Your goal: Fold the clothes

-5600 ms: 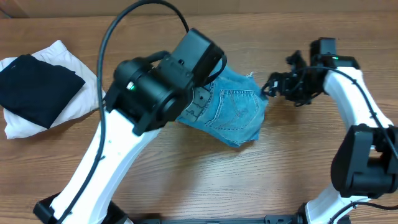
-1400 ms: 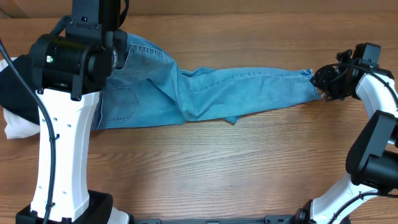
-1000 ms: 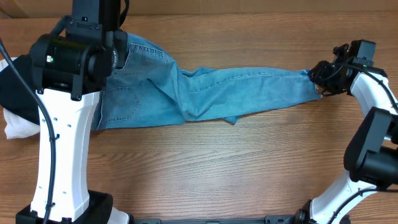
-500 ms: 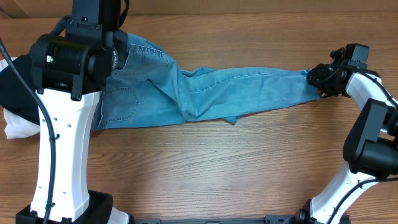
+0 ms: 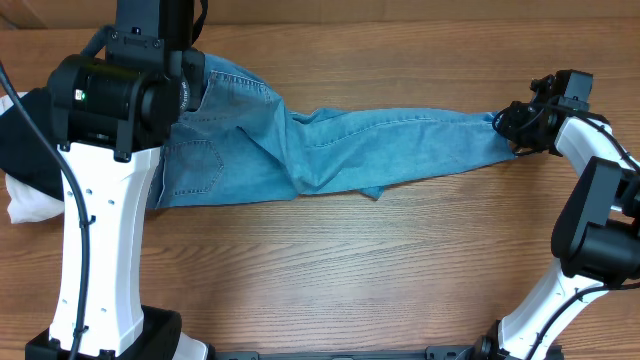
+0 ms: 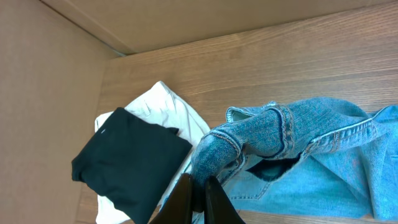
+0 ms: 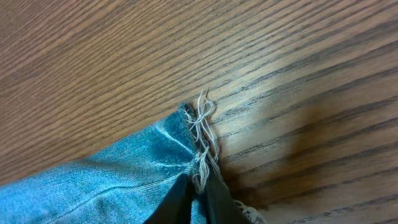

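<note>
The light blue denim jeans (image 5: 330,145) lie stretched across the table, waist at the left, legs running right to a frayed ankle hem (image 7: 202,134). My left gripper (image 6: 198,190) is shut on the bunched waistband (image 6: 249,137), holding it above the table; in the overhead view the left arm (image 5: 125,90) hides this grip. At the far right my right gripper (image 5: 510,125) is shut on the frayed hem (image 5: 497,122), its dark fingers (image 7: 177,199) pinching the denim edge against the wood.
A black folded garment (image 6: 127,162) lies on a white folded garment (image 6: 165,112) at the table's left edge, close to the jeans' waist; both show partly in the overhead view (image 5: 18,170). A cardboard wall (image 6: 37,93) stands at the left.
My right gripper has moved right and down onto the ankle hem and shut on it. The left gripper has moved left, and the jeans have gone from bunched to stretched out.
</note>
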